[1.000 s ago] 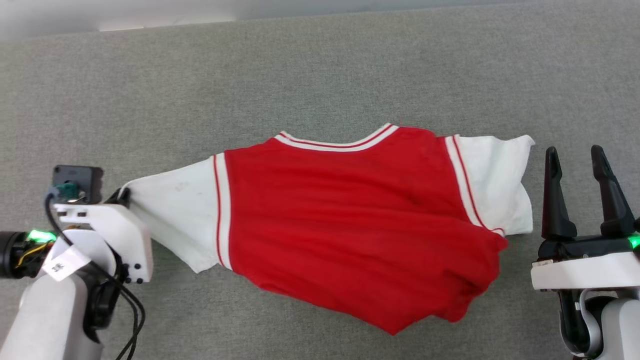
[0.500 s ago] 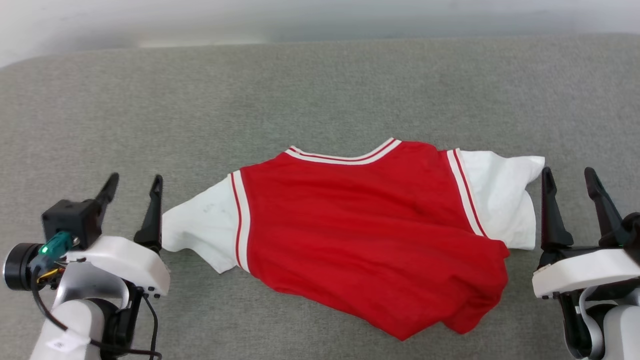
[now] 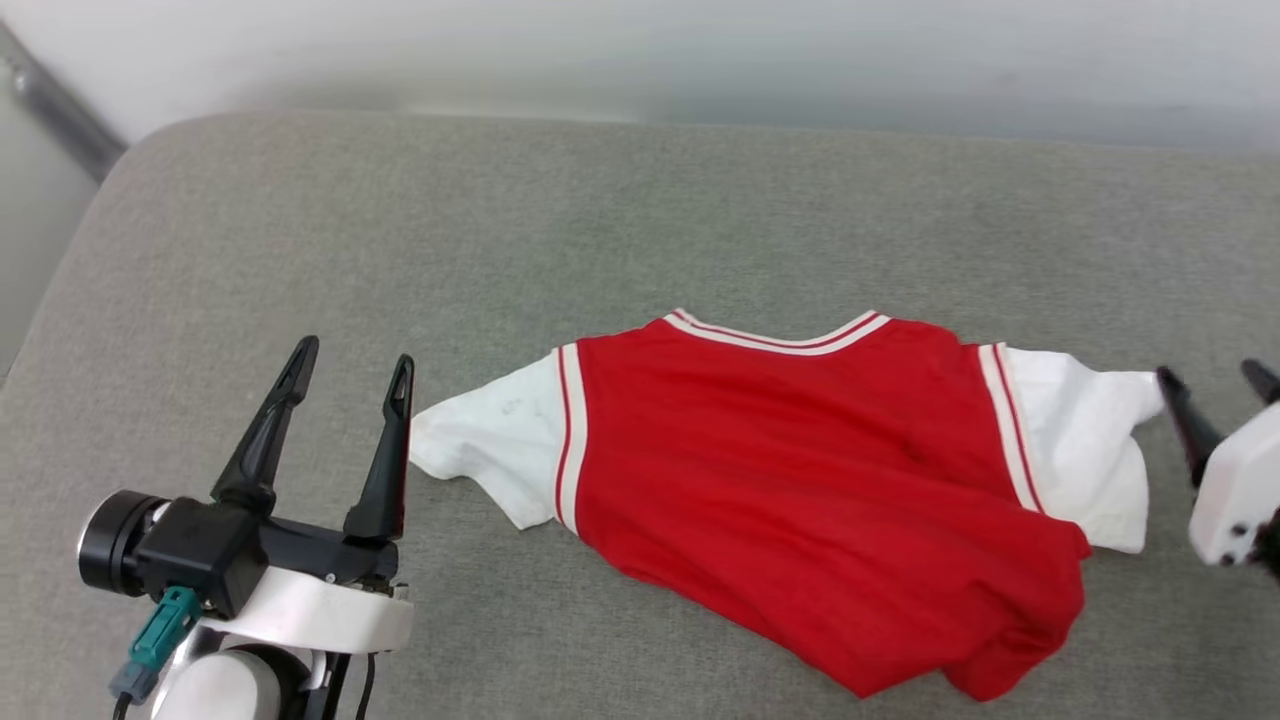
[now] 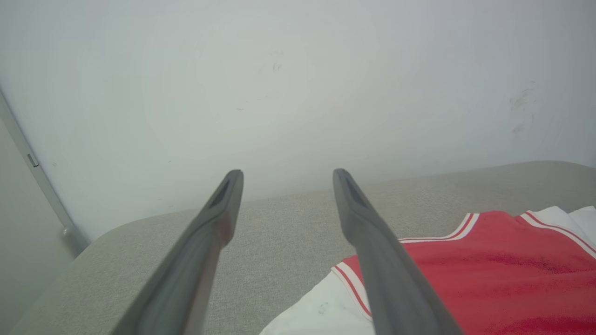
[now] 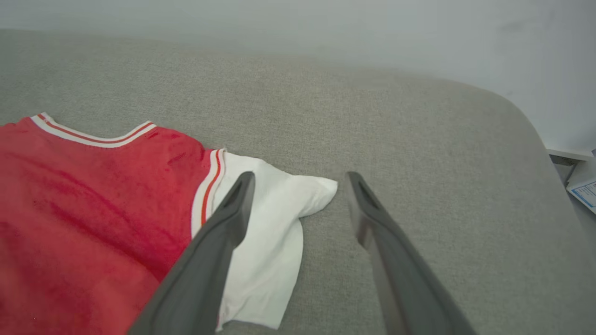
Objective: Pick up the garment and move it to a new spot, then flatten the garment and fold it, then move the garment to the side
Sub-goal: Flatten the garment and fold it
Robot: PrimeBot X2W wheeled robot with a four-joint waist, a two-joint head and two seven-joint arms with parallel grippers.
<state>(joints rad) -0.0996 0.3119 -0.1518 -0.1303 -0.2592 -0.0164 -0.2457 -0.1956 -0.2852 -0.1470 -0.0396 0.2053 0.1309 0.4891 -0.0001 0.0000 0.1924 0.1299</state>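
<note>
- On the grey padded surface [image 3: 500, 230] lies the shirt [image 3: 820, 480], spread sideways, with its striped collar [image 3: 775, 337] toward the far edge and its red body toward the robot.
- Its white left sleeve [image 3: 490, 450] lies fairly flat. The white right sleeve [image 3: 1085, 450] is a little rumpled, and the red hem [image 3: 1000, 660] bunches at the near right corner.
- At the lower left of the head view, the left gripper [image 3: 354, 353] has its jaws spread wide and holds nothing. Its nearer fingertip stands just beside the tip of the left sleeve.
- From the left wrist, the left gripper [image 4: 287, 173] points over the surface toward a pale wall [image 4: 298, 70], with the shirt [image 4: 489, 288] at the lower right.
- At the right edge of the head view, the right gripper [image 3: 1210, 372] has its jaws spread and empty, just beside the right sleeve.
- From the right wrist, one of its fingers [image 5: 219, 242] crosses in front of the right sleeve [image 5: 274, 232] and the other stands over bare surface. It does not touch the cloth.
</note>
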